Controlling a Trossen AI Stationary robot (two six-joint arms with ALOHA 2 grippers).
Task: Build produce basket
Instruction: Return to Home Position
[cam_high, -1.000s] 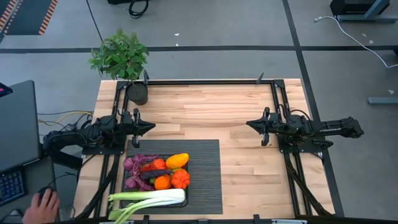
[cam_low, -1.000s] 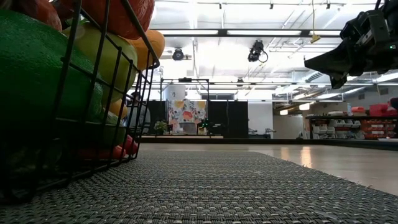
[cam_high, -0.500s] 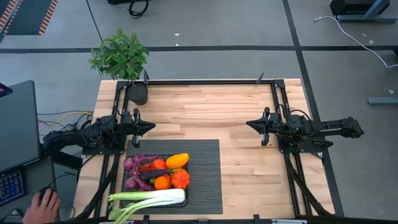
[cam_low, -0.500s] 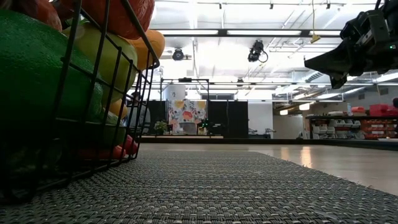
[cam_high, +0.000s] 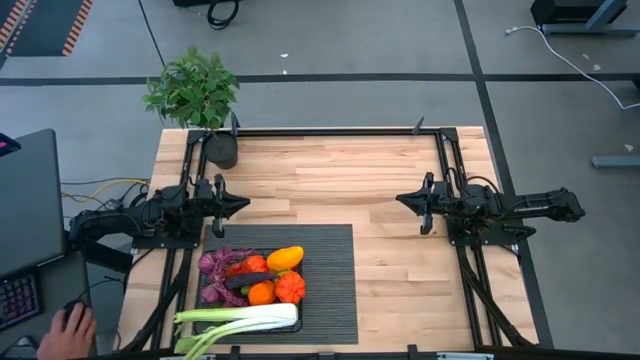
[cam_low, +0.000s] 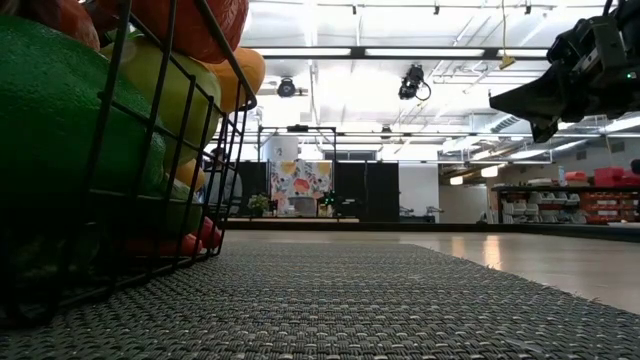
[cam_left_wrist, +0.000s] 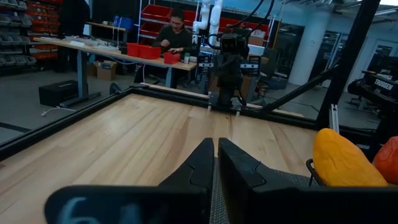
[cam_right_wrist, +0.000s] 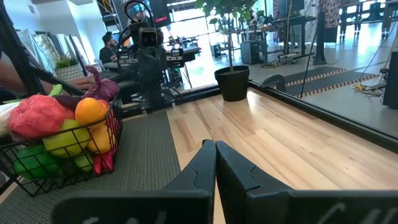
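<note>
The high view hangs well above the table (cam_high: 330, 180) and looks straight down; it takes in the whole top, both arms and the floor around it. The low view sits on the mat (cam_high: 335, 275) at table height, very near the basket (cam_low: 160, 170), which fills the left of its frame, and it faces level into the room. The left wrist view looks across the wood to the right arm (cam_left_wrist: 228, 68), in the upper middle of its frame. The right wrist view faces the opposite way, with the left arm (cam_right_wrist: 151, 62) in its upper left. Both wrist views share the mat, the basket and the wood between the arms.
</note>
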